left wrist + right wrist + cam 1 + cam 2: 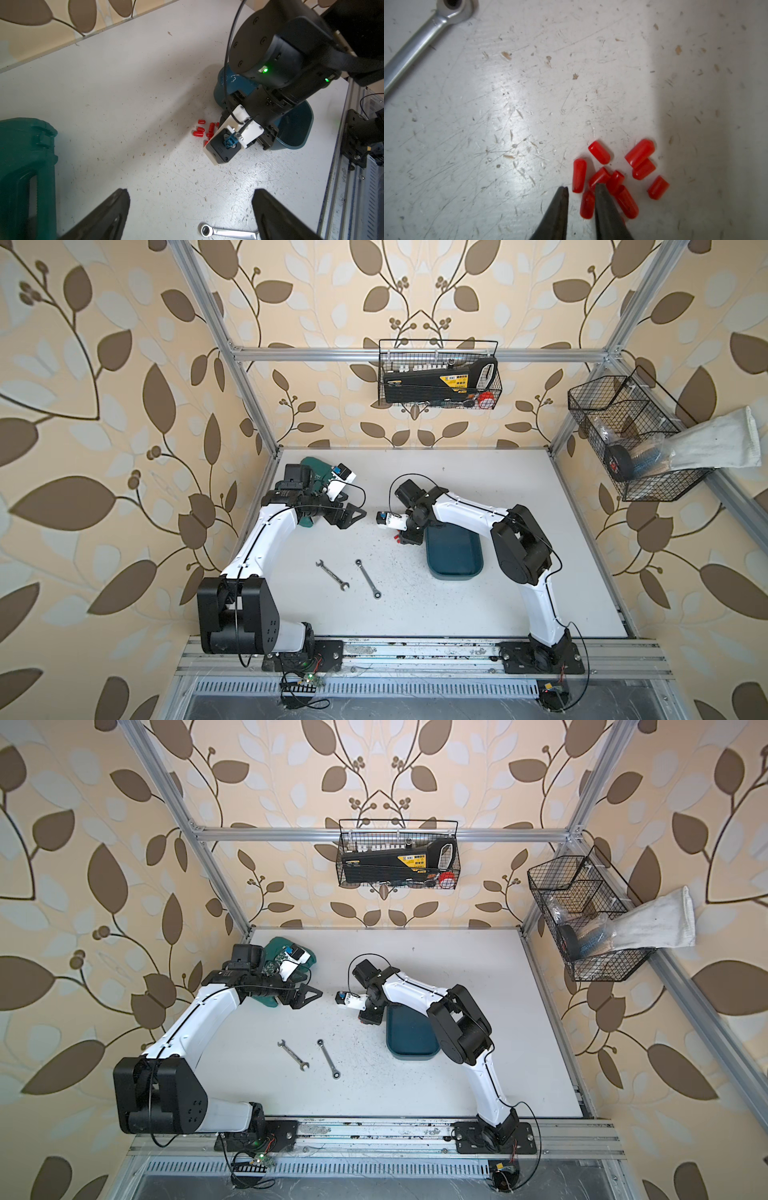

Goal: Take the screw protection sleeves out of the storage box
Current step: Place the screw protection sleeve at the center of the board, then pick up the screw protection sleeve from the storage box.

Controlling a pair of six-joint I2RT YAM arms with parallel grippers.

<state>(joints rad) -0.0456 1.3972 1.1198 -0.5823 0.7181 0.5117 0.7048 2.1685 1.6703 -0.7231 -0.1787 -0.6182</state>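
- Spread wide, empty: left gripper, near green case.
- Two wrenches on table.
- Nine screw protection sleeves counted, maybe ten, heaped just outside one storage box.
- Slightly parted over heap, pinching nothing: right gripper; risks nudging sleeves into rolling away.

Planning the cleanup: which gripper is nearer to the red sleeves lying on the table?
Right. The right gripper hangs directly over the screw protection sleeves, its tips at the pile's edge. The left gripper is well off, open, beside the green tool case.
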